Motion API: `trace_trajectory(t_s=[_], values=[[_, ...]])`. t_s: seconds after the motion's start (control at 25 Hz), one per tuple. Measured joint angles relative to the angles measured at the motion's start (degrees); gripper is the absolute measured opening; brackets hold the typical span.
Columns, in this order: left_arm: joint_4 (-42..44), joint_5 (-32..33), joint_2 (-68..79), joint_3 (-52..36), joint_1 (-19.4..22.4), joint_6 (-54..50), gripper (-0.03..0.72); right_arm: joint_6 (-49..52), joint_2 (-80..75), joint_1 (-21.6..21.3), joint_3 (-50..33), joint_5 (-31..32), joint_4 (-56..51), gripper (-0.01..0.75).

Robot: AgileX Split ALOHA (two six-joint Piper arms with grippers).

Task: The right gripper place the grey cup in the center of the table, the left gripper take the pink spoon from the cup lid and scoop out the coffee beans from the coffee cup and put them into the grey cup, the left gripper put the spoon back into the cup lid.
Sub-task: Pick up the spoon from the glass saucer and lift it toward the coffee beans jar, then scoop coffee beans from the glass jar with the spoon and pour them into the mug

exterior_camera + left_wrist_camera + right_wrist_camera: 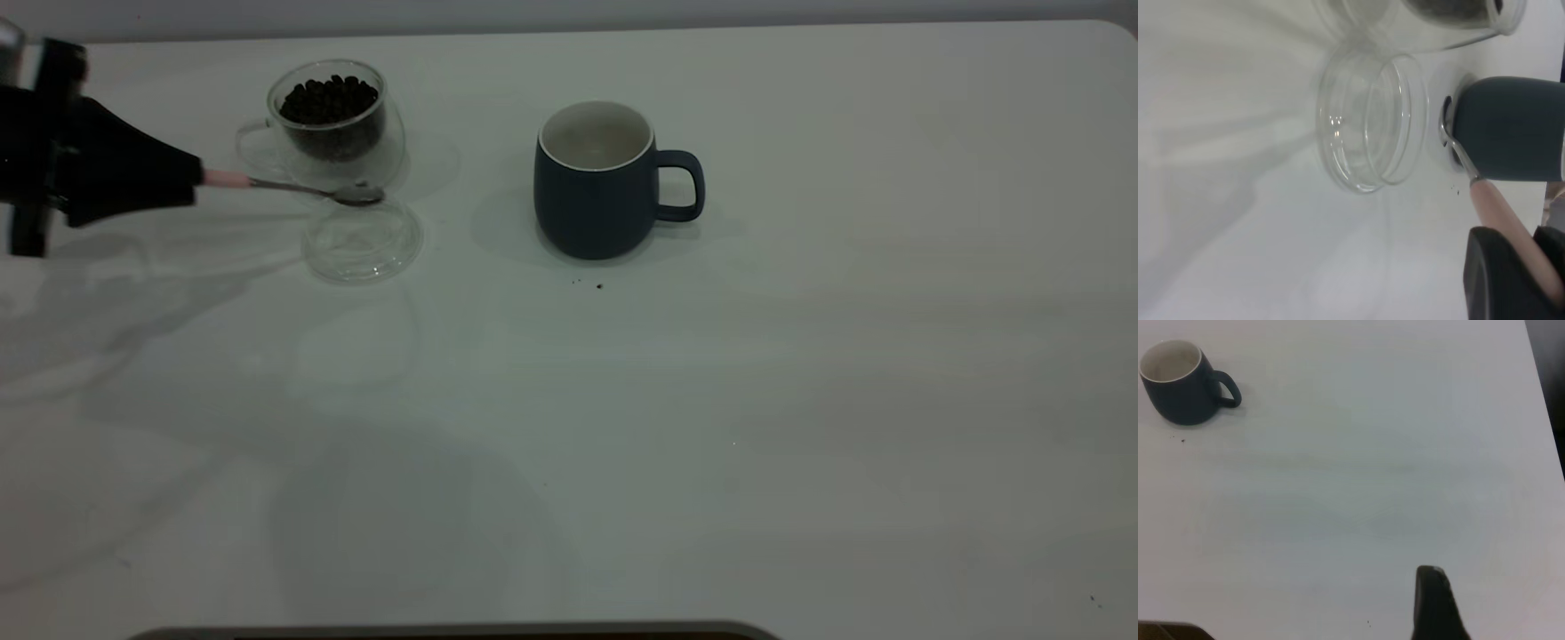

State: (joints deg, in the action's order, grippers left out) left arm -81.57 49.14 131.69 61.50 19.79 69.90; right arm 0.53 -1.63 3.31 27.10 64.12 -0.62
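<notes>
Above the clear cup lid (362, 242), left tool (191, 178) clamps pink-handled, metal-bowled spoon (302, 188).

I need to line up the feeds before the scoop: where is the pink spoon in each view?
Exterior view: pink spoon at upper left, held by the left gripper, bowl above the glass cup lid.
Left wrist view: spoon at lower right, in front of the grey cup.
Right wrist view: not in it.
Shared landmark: the grey cup.
</notes>
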Motion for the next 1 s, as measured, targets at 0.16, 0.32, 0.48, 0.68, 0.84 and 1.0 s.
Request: trace_trajectory(t_s=[0.16,0.32,0.48,0.68,0.84,1.0], values=[[0.75,4.51,-4.19,0.00,2.00,-1.07,0.131,0.00,0.00,0.00,0.00,0.00,0.00,0.488],[-0.42,10.68,-7.10,1.98,2.43,0.34,0.131,0.00,0.00,0.00,0.00,0.00,0.00,0.488],[-1.52,10.08,-7.27,6.84,2.38,0.54,0.131,0.00,0.00,0.00,0.00,0.00,0.00,0.488],[-0.89,3.03,-6.30,10.73,2.38,0.38,0.131,-0.05,0.00,0.00,0.00,0.00,0.00,0.488],[0.35,1.13,-2.54,12.12,2.25,1.42,0.131,-0.05,0.00,0.00,0.00,0.00,0.00,0.488],[0.37,-1.60,1.01,12.12,2.19,2.51,0.131,0.00,0.00,0.00,0.00,0.00,0.00,0.488]])
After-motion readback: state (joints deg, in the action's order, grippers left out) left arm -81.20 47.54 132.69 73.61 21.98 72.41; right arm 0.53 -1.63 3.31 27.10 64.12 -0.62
